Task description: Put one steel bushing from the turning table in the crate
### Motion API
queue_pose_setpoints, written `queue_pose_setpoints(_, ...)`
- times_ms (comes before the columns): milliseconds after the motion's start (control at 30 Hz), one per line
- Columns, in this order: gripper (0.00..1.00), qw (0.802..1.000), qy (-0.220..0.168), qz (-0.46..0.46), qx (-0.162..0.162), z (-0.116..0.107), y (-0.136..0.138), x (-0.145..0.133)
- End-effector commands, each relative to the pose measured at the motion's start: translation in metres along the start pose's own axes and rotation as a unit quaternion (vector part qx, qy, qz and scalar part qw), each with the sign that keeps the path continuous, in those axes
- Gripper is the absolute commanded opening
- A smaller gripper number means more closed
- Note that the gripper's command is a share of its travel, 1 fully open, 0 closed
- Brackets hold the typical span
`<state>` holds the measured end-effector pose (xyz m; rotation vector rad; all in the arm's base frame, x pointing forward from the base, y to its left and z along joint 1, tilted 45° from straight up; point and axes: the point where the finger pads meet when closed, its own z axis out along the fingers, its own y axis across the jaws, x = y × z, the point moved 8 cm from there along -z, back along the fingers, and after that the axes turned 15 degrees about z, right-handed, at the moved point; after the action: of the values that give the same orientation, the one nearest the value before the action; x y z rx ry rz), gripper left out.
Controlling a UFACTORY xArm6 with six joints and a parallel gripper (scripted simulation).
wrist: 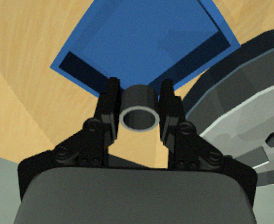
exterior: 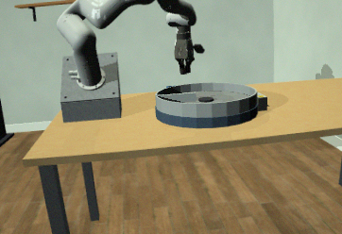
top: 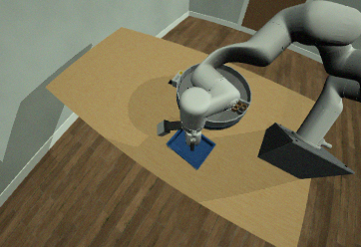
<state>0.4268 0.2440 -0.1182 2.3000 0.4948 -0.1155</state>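
My gripper (top: 192,146) (exterior: 185,72) (wrist: 140,92) is shut on a steel bushing (wrist: 139,93), a grey hollow cylinder held upright between the fingers with its open end facing the wrist camera. In the top view the gripper is over the blue crate (top: 203,155) (wrist: 143,37); in the wrist view the crate lies below and beyond the bushing. The crate is hidden in the exterior view. The turning table (top: 238,82) (exterior: 208,108) (wrist: 258,112) is a round grey tray with a raised wall. Several other bushings (top: 240,107), some orange-brown, lie near its edge, partly hidden by the arm.
A small box (top: 177,78) (exterior: 263,102) with a yellow mark sits against the outer side of the turning table. The turning table's wall stands close beside the crate. The arm's dark grey base block (top: 294,155) (exterior: 92,109) stands on the wooden table (top: 95,76) (exterior: 94,140).
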Motion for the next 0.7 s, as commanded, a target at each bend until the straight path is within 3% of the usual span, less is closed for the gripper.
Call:
queue_pose_setpoints(0, 0.00, 1.000, 0.001, 0.001, 0.000, -0.002, -0.002, 0.004)
queue_pose_setpoints(533, 0.00, 1.000, 0.001, 0.001, 0.000, 0.000, -0.003, 0.004)
queue_pose_setpoints(667, 0.00, 1.000, 0.001, 0.001, 0.000, 0.013, -0.003, 0.004)
